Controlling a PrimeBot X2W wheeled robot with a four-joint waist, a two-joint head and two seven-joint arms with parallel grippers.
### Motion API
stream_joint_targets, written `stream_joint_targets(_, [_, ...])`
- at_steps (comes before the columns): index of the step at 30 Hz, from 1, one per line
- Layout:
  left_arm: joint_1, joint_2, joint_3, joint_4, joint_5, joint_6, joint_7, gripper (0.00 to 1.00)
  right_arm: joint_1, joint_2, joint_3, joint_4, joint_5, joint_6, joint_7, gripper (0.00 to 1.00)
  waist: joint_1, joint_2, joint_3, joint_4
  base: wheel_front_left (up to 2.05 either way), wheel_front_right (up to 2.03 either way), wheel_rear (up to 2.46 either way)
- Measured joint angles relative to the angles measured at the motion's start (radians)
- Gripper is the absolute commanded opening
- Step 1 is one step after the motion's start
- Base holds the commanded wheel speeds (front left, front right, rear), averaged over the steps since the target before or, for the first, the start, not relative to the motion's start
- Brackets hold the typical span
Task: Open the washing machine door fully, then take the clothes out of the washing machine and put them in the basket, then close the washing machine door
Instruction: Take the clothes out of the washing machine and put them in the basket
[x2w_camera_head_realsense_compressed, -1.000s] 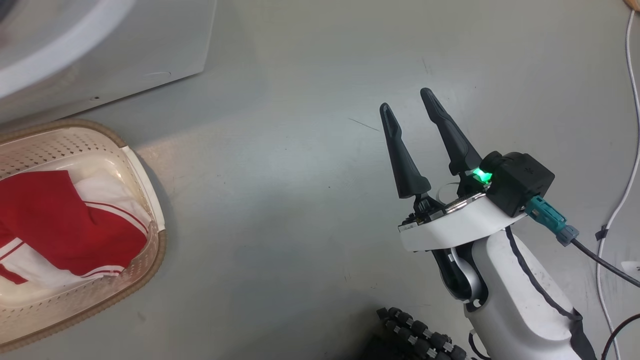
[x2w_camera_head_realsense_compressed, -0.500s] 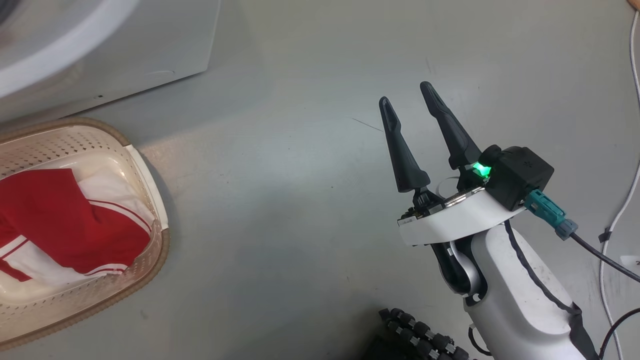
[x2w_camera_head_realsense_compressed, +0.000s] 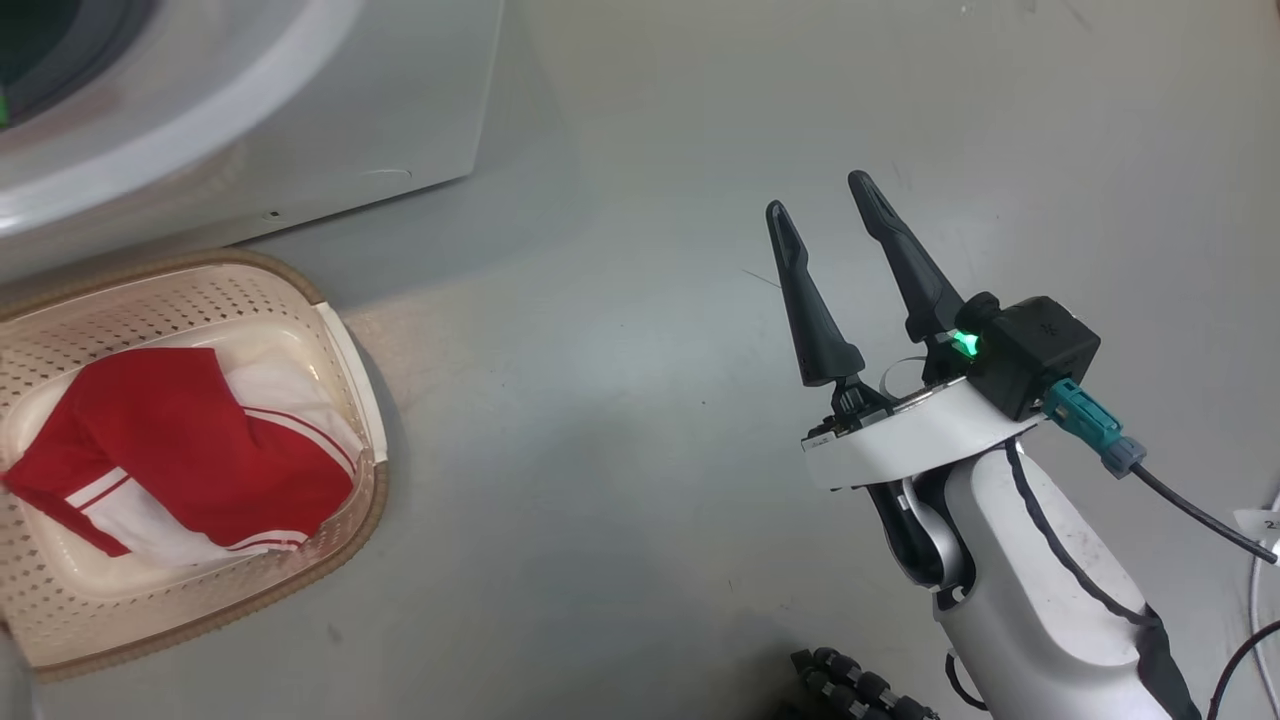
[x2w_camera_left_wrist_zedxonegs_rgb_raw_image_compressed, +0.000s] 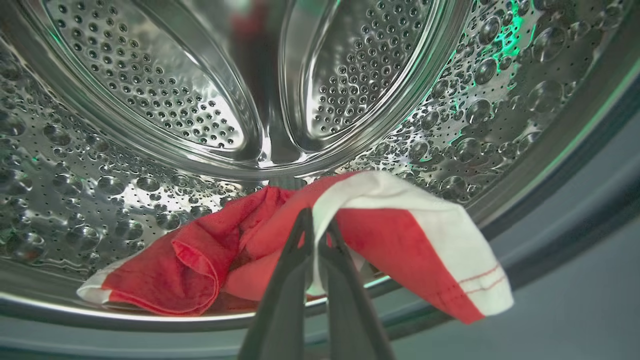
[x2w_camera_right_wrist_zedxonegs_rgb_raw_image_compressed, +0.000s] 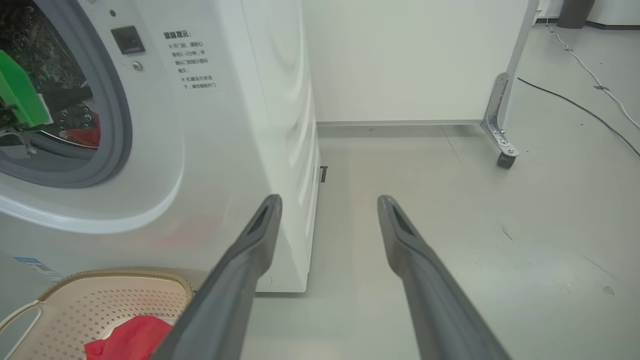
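While the left gripper (x2w_camera_left_wrist_zedxonegs_rgb_raw_image_compressed: 316, 226) pinches shut on the clothes (x2w_camera_left_wrist_zedxonegs_rgb_raw_image_compressed: 400, 240) at the front lip of the drum (x2w_camera_left_wrist_zedxonegs_rgb_raw_image_compressed: 150, 100), the basket (x2w_camera_head_realsense_compressed: 150, 305) sits on the floor (x2w_camera_head_realsense_compressed: 620, 400) just below the mouth of the washing machine (x2w_camera_right_wrist_zedxonegs_rgb_raw_image_compressed: 240, 125), left-arm side; right gripper (x2w_camera_head_realsense_compressed: 820, 198) hangs open, well apart.

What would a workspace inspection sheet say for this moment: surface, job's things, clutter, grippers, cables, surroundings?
Surface: grey floor, faint scuffs.
Job's things: washing machine with its opening uncovered; red garment at the front of the steel drum; second garment lying in the basket beside the machine.
Clutter: nothing seen.
Grippers: left gripper shut on the red garment; right gripper open over the floor, holding nothing.
Cables: dark cable from the right wrist; white cable along the floor.
Surroundings: white partition on a castor.
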Motion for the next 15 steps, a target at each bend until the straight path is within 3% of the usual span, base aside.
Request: stream_joint_targets(15, [0.197,-0.086,-0.032,-0.104,0.026,0.034,-0.214,0.00,0.028,-0.001,-0.034,0.048,-0.047,0.002,0.000,1.00,0.0000,0.0000,-0.107,0.083,0.00,0.00,0.00])
